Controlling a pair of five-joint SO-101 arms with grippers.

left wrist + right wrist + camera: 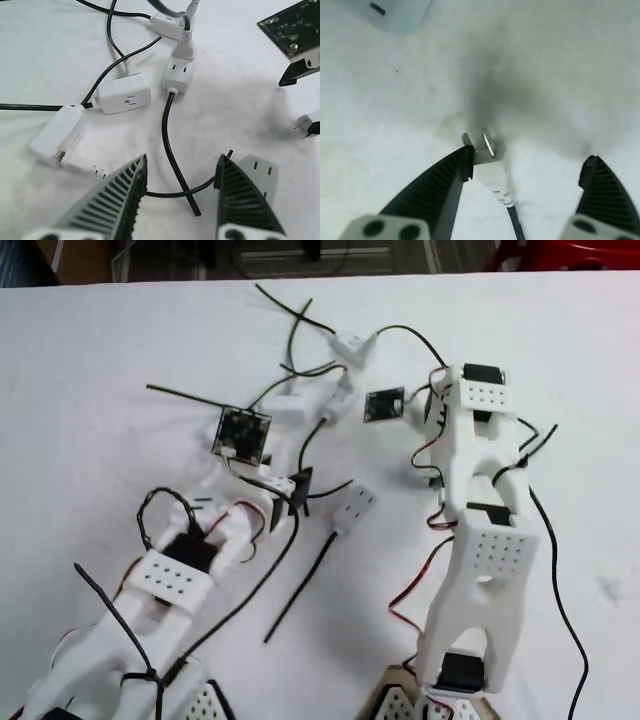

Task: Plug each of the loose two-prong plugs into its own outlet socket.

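— two-prong plug (pixel 492 172): where is it?
— lying on the white counter (pixel 395 100) between the fingers of the right end effector (pixel 529 160), with its prongs just beside one fingertip. those fingers are spread wide and clamp nothing.
— and the left end effector (pixel 182 160)?
— also spread wide, gripping nothing, low over a black cord (pixel 167 140) that runs between its fingers.
— what about the sockets?
— the cord socket (pixel 178 75) at the end of that black cord has a white plug (pixel 185 47) seated in it. just beside it, the square socket (pixel 124 93) faces up with its slots uncovered. a flat socket (pixel 262 172) lies right by one finger of the left end effector, slots uncovered too.
— anything else loose?
— a white adapter block (pixel 55 132) near the square socket, lying on its side with metal prongs showing.
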